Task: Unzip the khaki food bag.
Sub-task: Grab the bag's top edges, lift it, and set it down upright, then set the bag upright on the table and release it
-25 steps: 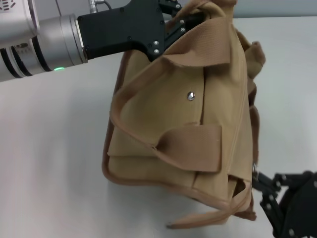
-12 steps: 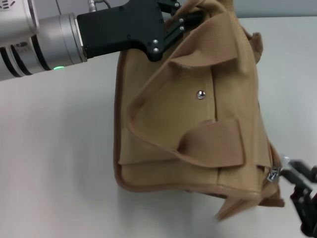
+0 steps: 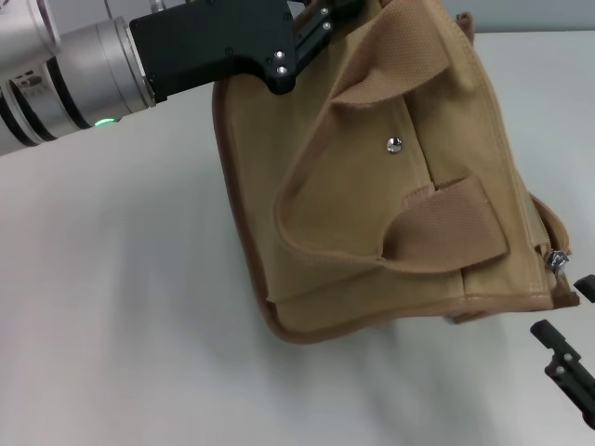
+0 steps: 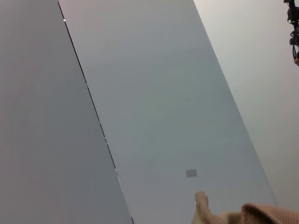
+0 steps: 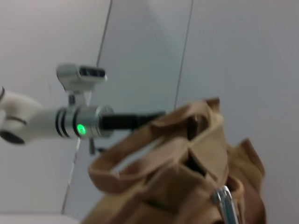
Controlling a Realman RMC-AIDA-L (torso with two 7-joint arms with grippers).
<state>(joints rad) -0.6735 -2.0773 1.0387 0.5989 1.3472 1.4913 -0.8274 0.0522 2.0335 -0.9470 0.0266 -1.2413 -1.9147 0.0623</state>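
At about 4 o'clock in the head view, nearest the robot, the right gripper (image 3: 569, 316) shows two black fingertips parted, holding nothing, just beside the silver metal zipper pull (image 3: 555, 261) at the bag's near corner. The boxy tan canvas khaki food bag (image 3: 372, 195) hangs tilted above the pale grey table (image 3: 112, 307), centre to 1 o'clock. At 11 o'clock the left gripper (image 3: 321, 23) grips the bag's far top edge; its jaws are nearly closed.

matt khaki food bag (image 3: 353, 232) canvas, shiny metal snap (image 3: 394, 144)
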